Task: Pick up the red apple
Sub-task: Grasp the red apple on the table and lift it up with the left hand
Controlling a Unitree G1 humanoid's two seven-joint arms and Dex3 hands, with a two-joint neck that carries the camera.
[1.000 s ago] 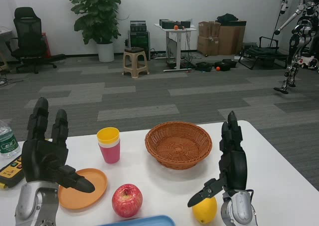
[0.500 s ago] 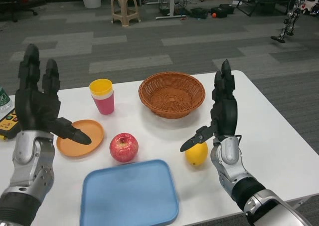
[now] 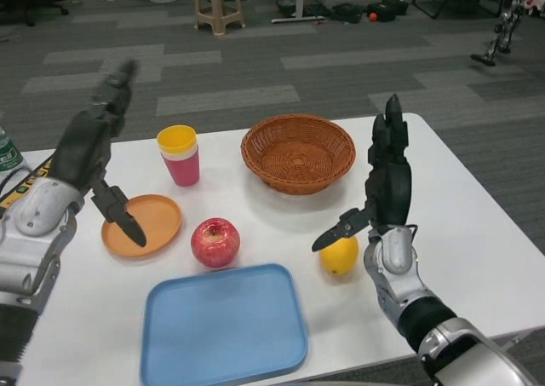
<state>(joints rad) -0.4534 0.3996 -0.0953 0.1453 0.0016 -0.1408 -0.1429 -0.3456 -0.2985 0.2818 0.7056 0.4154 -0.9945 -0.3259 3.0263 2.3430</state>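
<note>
Right, both hands spread wide, holding nothing; risk: I nudge red apple & it rolls onto tray

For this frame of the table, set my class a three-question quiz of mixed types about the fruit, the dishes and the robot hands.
1. True or false: the red apple lies inside the wicker basket.
2. Multiple choice: what sits just in front of the apple, nearest the camera? A) the blue tray B) the orange plate C) the stacked cups
3. Fill in: the fruit beneath the right robot hand is a ____.

Key:
1. False; the apple rests on the table between plate and lemon, and the basket is empty.
2. A.
3. Lemon. Both the right and the left robot hand hold nothing, fingers apart.
</note>
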